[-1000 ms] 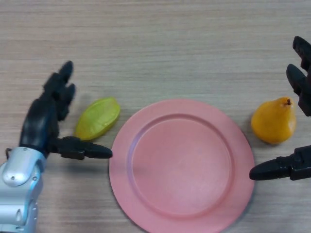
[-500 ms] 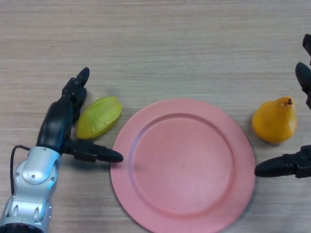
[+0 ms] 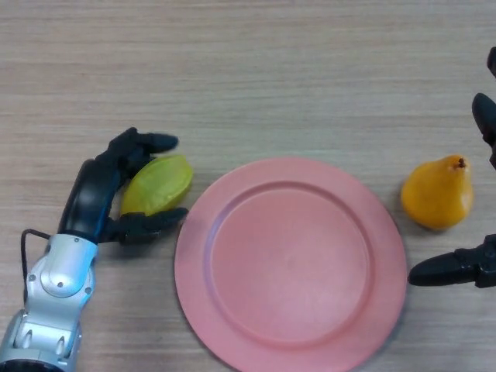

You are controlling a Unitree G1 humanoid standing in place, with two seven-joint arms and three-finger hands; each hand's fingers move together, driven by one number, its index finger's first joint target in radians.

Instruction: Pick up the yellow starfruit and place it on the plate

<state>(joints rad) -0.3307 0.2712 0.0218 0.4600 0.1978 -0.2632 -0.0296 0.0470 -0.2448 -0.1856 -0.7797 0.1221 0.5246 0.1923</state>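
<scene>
The yellow-green starfruit (image 3: 159,184) lies on the wooden table just left of the pink plate (image 3: 291,262). My left hand (image 3: 97,190) is curled round it: the fingers (image 3: 147,142) wrap over its far side and the thumb (image 3: 151,223) closes under its near side. The fruit still rests on the table. My right hand (image 3: 474,263) is open at the right edge, its thumb pointing left toward the plate's rim and its fingers (image 3: 487,116) further back.
An orange pear (image 3: 439,192) stands on the table right of the plate, between my right hand's thumb and fingers. The plate holds nothing.
My left hand has moved right to the starfruit and curled its fingers and thumb round it. The right hand has drifted slightly right.
</scene>
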